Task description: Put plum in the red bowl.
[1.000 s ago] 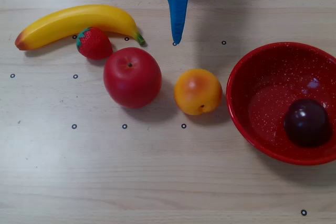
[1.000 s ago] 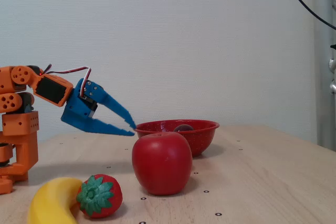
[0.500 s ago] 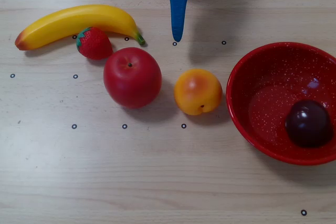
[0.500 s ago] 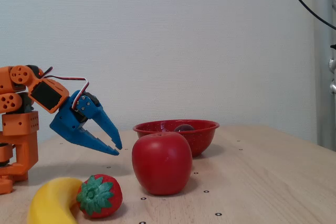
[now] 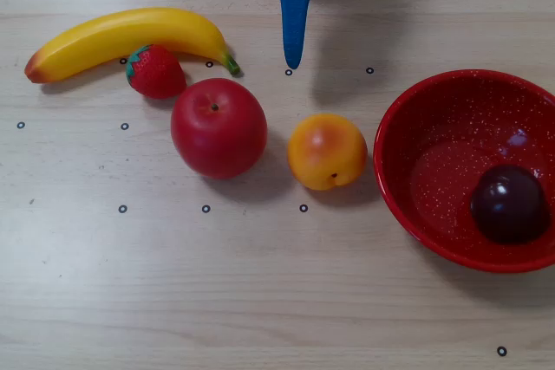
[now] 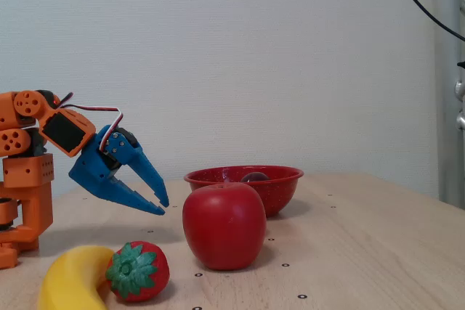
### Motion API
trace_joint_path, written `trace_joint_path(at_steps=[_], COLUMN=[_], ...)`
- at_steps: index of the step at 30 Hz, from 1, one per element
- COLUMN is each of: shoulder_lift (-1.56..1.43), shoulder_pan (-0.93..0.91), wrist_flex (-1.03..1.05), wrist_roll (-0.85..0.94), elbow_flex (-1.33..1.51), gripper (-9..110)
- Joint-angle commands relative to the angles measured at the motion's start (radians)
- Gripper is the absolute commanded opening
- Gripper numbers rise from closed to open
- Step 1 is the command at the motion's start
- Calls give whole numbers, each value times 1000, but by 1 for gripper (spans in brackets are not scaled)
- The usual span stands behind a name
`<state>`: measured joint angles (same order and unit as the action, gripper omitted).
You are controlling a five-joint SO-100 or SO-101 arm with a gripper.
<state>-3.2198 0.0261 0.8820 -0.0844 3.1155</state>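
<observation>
Resting inside the red bowl (image 5: pixel 408 140), the plum (image 5: pixel 509 204) lies well apart from the empty, slightly parted pincer (image 6: pixel 161 205).

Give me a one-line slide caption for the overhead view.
Plum rests inside the red bowl; apple, peach, strawberry and banana remain on the table, gripper empty.

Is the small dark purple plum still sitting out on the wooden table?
No, the glossy dark purple plum lies inside the speckled red bowl in the overhead view.
</observation>
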Motion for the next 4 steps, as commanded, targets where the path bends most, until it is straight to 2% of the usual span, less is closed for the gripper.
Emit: trace_joint_path(at_steps=[1,4], shoulder_lift=[-11,-11], shoulder_pan=[18,18], wrist_flex=[-3,-3], wrist_roll=[17,17], elbow_flex=[5,5], gripper=[0,0])
